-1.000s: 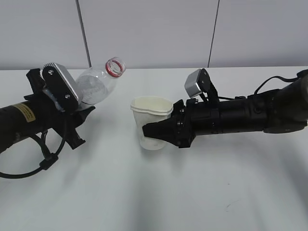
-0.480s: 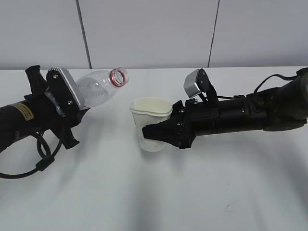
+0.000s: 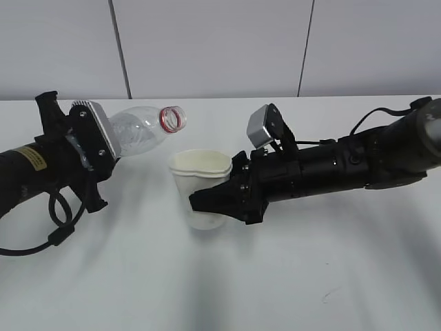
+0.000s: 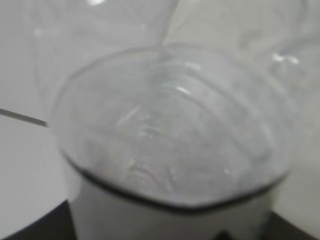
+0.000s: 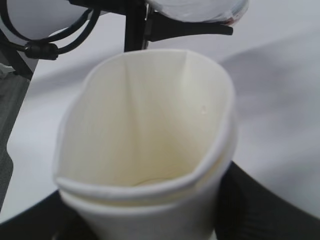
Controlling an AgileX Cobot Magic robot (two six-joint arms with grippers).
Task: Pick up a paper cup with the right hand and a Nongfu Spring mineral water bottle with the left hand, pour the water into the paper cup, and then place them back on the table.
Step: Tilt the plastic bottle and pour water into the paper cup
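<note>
Exterior: left gripper (image 3: 103, 162) grasping bottle (image 3: 141, 131), long axis near horizontal, mouth toward cup (image 3: 200, 189), right gripper (image 3: 207, 201) grasping cup upright, rim squashed; left wrist: bottle (image 4: 170, 125) blurred, fingers hidden; right wrist: cup (image 5: 145, 150) base cut off.

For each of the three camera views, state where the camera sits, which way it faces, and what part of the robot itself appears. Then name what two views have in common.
Exterior: in front of the table, slanting down; both arms, left end effector, right end effector.
Left wrist: on the left arm, facing along the held bottle; barely any robot visible.
Right wrist: on the right arm, looking into the paper cup; black end effector edges, left arm's cable.
Shared: exterior and right wrist views both show the cup.
</note>
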